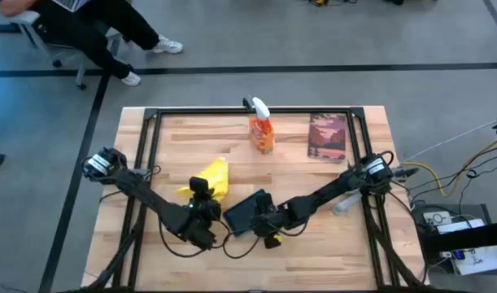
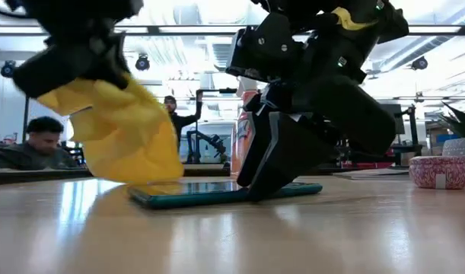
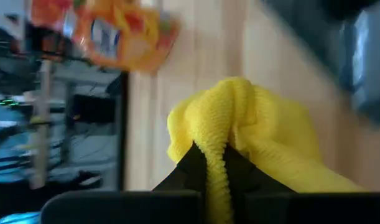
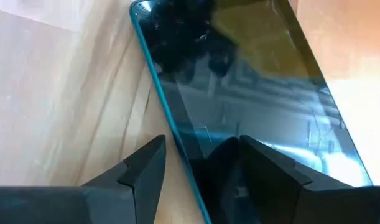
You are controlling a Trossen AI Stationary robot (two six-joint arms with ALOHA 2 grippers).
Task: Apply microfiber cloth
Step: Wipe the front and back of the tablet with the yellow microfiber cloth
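Near-centre tabletop is crowded: the left gripper with the microfiber cloth and the right gripper on the tablet stand close together. Spray bottle and book occupy the far edge. The far-left corner is open.

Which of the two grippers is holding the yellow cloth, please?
The left gripper holds the cloth, pinched between its fingers. The right gripper instead straddles the tablet's edge.

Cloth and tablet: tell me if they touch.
Not touching. The low view shows the cloth, held by the left gripper, hanging in the air, not resting on the tablet.
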